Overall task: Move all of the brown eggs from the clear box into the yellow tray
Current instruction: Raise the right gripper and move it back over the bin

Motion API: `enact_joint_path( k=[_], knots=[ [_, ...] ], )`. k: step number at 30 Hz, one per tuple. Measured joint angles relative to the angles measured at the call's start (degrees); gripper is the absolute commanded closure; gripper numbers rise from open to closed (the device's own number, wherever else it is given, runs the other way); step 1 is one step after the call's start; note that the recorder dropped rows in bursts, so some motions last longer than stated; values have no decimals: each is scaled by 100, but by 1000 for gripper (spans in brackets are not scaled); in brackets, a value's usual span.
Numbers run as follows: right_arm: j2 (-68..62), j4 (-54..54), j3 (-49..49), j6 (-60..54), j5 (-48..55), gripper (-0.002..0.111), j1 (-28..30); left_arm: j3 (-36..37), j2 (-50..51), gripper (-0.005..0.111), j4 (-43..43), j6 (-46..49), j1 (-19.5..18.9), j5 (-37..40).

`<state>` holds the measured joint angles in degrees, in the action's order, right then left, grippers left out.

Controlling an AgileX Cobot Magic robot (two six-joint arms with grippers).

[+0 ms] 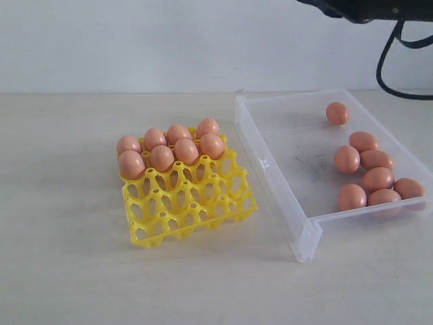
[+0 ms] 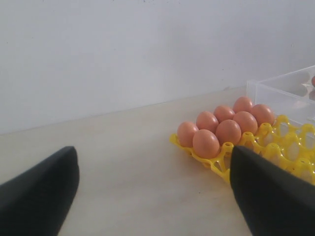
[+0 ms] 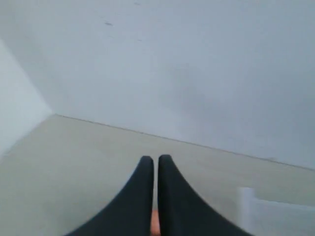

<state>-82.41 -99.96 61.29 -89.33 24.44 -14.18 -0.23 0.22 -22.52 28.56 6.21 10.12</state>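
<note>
The yellow tray [image 1: 189, 210] sits left of centre, with several brown eggs [image 1: 162, 158] filling its two far rows. To its right lies the clear box [image 1: 291, 149], and several brown eggs [image 1: 347, 159] lie loose along its right side. My left gripper [image 2: 155, 196] is open over bare table, with the tray [image 2: 290, 142] and its eggs [image 2: 205, 142] just ahead of one finger. My right gripper [image 3: 156, 160] is shut, its fingers nearly touching and raised. A thin orange sliver [image 3: 154, 223] shows low in the gap between them. Only a dark part of the right arm [image 1: 365, 8] shows in the exterior view.
A black cable [image 1: 389, 68] hangs at the top right above the box. The pale table [image 1: 67, 257] runs back to a white wall. A corner of the clear box [image 3: 246, 196] shows in the right wrist view.
</note>
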Motion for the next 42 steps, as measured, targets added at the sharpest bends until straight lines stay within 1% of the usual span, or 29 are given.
enact_joint_path(
  k=[1, 3, 5, 6, 8, 11, 13, 16, 18, 19, 21, 24, 25, 26, 28, 30, 31, 34, 37, 38, 41, 42],
  knots=[
    [0, -11, 38, 194, 341, 109, 37, 0, 0, 29, 0, 0, 0, 0],
    [73, -33, 153, -299, 1931, 109, 59, 0, 0, 29, 0, 0, 0, 0],
    [286, -9, 123, -532, 2659, 109, 59, 0, 0, 29, 0, 0, 0, 0],
    [382, 20, 79, -614, 2702, 109, 59, 0, 0, 29, 0, 0, 0, 0],
    [640, 192, -176, -945, 2504, 109, 22, 0, 0, 29, 0, 0, 0, 0],
    [1029, 971, -816, -1998, 1769, 109, -338, 0, 0, 29, 0, 0, 0, 0],
    [1223, 1156, -1090, -2396, 1423, 109, -537, 0, 0, 29, 0, 0, 0, 0],
    [1485, 1254, -1407, -2789, 1032, 109, -714, 0, 0, 29, 0, 0, 0, 0],
    [1607, 1278, -1514, -2792, 789, 109, -751, 0, 0, 29, 0, 0, 0, 0],
    [1679, 1358, -1540, -2635, 492, 109, -751, 0, 0, 29, 0, 0, 0, 0],
    [1731, 1668, -1551, -2007, -60, 109, -755, 0, 0, 29, 0, 0, 0, 0],
    [1746, 2767, -1507, -77, -1160, 109, -896, 0, 0, 29, 0, 0, 0, 0],
    [1746, 3444, -1507, 1139, -1706, 109, -967, 0, 0, 29, 0, 0, 0, 0],
    [1746, 3916, -1507, 2007, -2056, 109, -1022, 0, 0, 29, 0, 0, 0, 0],
    [1785, 5292, -1528, 4055, -2681, 109, -1086, 0, 0, 29, 0, 0, 0, 0],
    [1812, 6777, -1528, 5506, -3005, 109, -1177, 0, 0, 29, 0, 0, 0, 0],
    [1816, 7454, -1528, 5988, -3178, 109, -1257, 0, 0, 29, 0, 0, 0, 0],
    [1825, 8929, -1728, 6732, -4080, 109, -1538, 0, 0, 29, 0, 0, 0, 0],
    [1774, 9588, -2060, 7208, -5410, 109, -1670, 0, 0, 29, 0, 0, 0, 0],
    [1746, 9580, -2144, 7509, -5809, 109, -1683, 0, 0, 29, 0, 0, 0, 0],
    [1641, 9069, -2238, 8800, -6597, 109, -1683, 0, 0, 29, 0, 0, 0, 0],
    [1577, 8982, -2250, 9033, -6790, 109, -1683, 0, 0, 29, 0, 0, 0, 0]
  ],
)
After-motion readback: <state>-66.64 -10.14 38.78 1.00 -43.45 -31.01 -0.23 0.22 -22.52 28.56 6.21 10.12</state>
